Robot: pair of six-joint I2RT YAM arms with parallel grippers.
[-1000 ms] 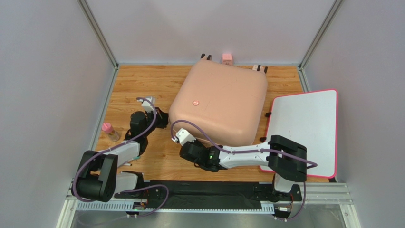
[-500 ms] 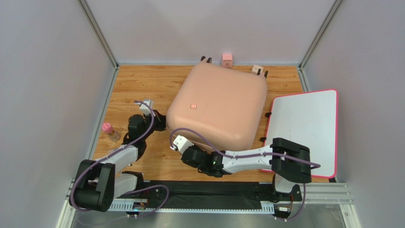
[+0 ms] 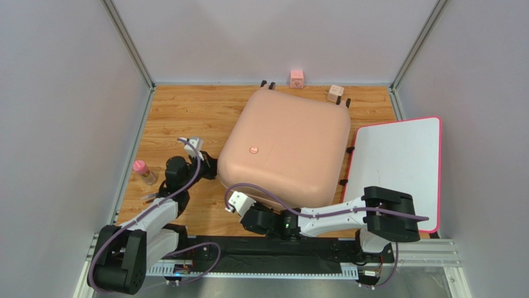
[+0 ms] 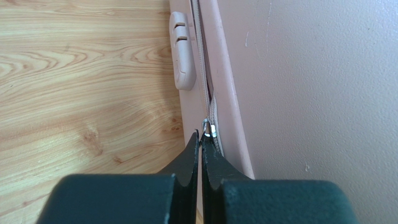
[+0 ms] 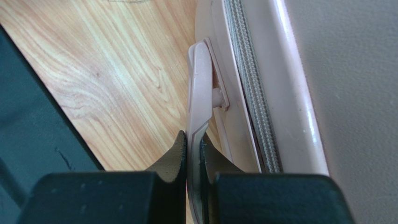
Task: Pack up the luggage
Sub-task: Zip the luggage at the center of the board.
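The pale pink luggage (image 3: pixel 285 146) lies flat and closed on the wooden table, emblem (image 3: pixel 254 149) up. My left gripper (image 3: pixel 208 164) sits against its left side. In the left wrist view this gripper (image 4: pixel 201 137) is shut, its tips pinching the zipper pull (image 4: pixel 208 128) on the zipper seam. My right gripper (image 3: pixel 264 208) is at the near edge of the luggage. In the right wrist view that gripper (image 5: pixel 192 136) is shut on the flat pink handle (image 5: pixel 198 88), which stands out from the shell.
A white board with a pink rim (image 3: pixel 397 164) lies right of the luggage. A small pink-capped bottle (image 3: pixel 143 172) stands at the left table edge. A pink cube (image 3: pixel 297 77) and a beige cube (image 3: pixel 335 93) sit by the back wall. A zipper lock (image 4: pixel 182 51) juts from the shell.
The right gripper closed on the handle and drew back toward the near edge. The luggage slid and turned a little with it. The left arm also moved nearer.
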